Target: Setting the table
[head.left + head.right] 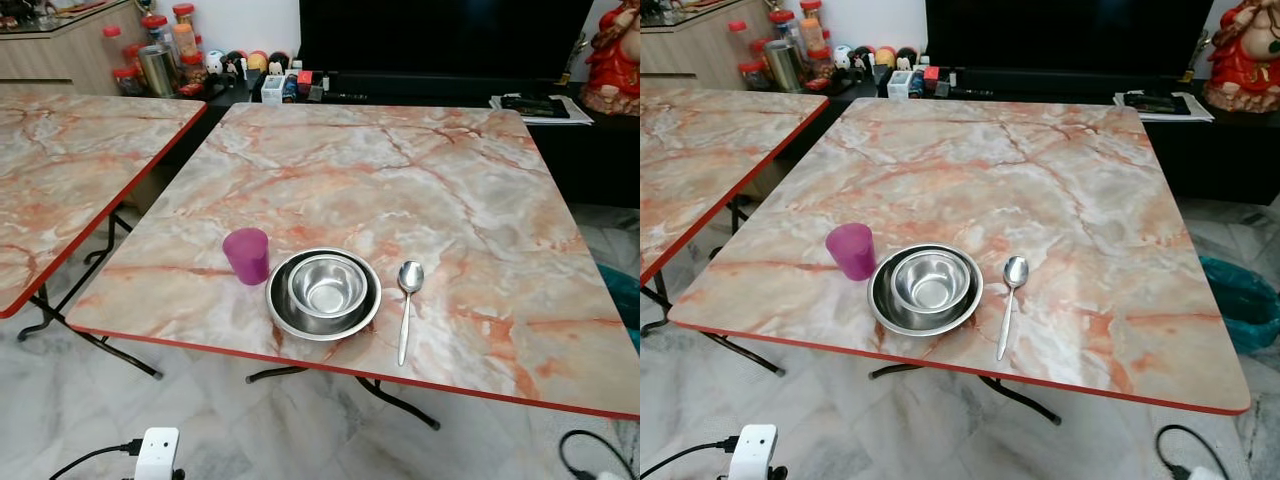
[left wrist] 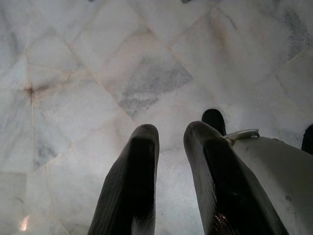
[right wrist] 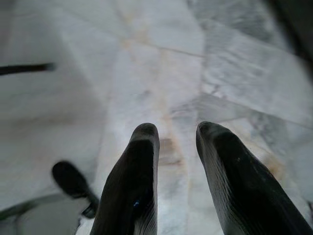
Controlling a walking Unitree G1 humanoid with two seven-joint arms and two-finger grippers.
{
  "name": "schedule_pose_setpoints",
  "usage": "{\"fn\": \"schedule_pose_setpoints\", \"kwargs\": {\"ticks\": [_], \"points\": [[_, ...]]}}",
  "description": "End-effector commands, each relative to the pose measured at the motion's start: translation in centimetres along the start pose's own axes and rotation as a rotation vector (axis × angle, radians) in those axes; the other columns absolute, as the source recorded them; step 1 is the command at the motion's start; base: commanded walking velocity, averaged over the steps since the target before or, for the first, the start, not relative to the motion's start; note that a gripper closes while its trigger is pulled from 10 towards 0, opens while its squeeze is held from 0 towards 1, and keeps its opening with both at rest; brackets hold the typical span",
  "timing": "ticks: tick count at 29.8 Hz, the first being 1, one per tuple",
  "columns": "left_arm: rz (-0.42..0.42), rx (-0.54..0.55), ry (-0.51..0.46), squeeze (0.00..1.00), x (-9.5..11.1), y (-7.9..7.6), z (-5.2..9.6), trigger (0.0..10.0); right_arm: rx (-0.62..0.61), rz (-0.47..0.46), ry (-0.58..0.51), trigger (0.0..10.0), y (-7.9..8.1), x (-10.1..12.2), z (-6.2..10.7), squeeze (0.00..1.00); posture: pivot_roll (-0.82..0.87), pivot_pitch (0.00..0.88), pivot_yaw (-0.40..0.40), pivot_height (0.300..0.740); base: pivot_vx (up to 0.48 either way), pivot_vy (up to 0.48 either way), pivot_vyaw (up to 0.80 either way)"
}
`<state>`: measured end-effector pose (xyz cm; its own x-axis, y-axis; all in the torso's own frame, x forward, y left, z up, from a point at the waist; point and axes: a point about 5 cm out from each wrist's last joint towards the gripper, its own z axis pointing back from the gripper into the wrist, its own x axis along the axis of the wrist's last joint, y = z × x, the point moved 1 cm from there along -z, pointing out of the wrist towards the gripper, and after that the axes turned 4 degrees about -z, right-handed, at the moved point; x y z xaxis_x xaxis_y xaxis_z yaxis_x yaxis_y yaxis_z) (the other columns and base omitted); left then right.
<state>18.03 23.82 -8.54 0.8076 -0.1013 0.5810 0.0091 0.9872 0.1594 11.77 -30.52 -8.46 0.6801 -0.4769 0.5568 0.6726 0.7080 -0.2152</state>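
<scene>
Purple cup (image 1: 246, 255) upright beside nested steel bowls (image 1: 324, 291); spoon (image 1: 407, 307) lies just right.

Purple cup (image 1: 246, 255), silver bowl (image 1: 326, 286), orange-veined marble table (image 1: 420, 190).

Your two head views look forward and down from standing height onto the marble-patterned table (image 1: 420, 190), sharing its whole top and the dark cabinet (image 1: 1060, 75) behind; the right eye sits slightly offset. Each wrist view points down along its jaws at pale floor tiles (image 2: 146, 73), seemingly from fairly close.
</scene>
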Motion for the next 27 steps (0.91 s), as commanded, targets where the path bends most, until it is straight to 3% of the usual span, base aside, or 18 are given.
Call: {"fn": "schedule_pose_setpoints", "kwargs": {"ticks": [1,10,17,20,27], "points": [[-0.002,0.000,0.012,0.00,-0.2,0.1,0.0,10.0,0.044,0.040,0.021,10.0,0.6,-0.8,0.1,0.00,-0.06,0.049,0.031,0.740,0.000,0.000,0.00],[-0.002,0.006,0.017,0.00,-0.3,0.2,0.1,10.0,0.234,0.144,0.046,10.0,1.4,-2.5,0.3,0.00,-0.05,0.054,0.031,0.740,0.000,0.000,0.00],[0.015,0.014,0.017,0.00,-0.6,0.2,0.1,10.0,0.214,0.146,0.055,10.0,-1.6,-2.5,0.0,0.00,-0.05,0.044,0.014,0.740,0.000,0.000,0.00],[0.010,0.014,0.029,0.00,-0.8,0.2,0.2,10.0,0.204,0.152,0.064,10.0,-2.1,-2.6,0.0,0.00,-0.05,0.040,0.013,0.740,0.000,0.000,0.00],[-0.011,0.017,0.061,0.00,-1.2,0.2,0.2,10.0,0.225,0.136,0.119,10.0,-0.2,-4.8,0.5,0.00,-0.04,0.032,0.014,0.740,0.000,0.168,0.00]]}}
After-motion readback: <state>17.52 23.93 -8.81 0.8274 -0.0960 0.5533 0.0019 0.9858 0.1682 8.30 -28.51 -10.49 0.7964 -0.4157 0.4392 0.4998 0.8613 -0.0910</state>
